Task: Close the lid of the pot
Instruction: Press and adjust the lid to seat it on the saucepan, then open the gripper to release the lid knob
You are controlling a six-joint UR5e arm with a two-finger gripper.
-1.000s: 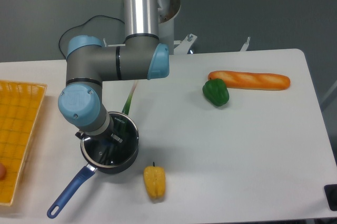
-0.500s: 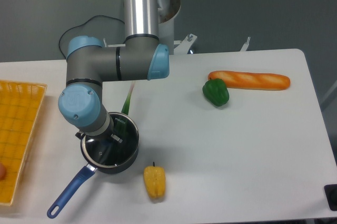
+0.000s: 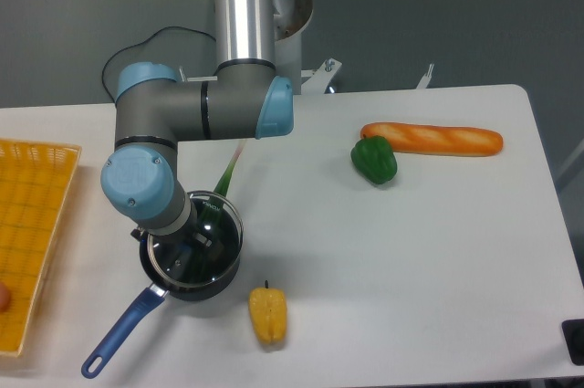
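Gripper directly over the pot, jaw state cannot be told behind the wrist | pot lid lies on the pot's mouth beneath it, rim apparently tilted | pot handle runs toward front-left | judged: lid nearly seated.

The pot, small, round and black, is sitting upright on the white table near its front left, its long blue handle pointing down and to the left toward the table's edge. The lid, clear glass with a metal rim, is lying over the pot's mouth, seemingly tilted slightly, its middle and knob being hidden by the arm
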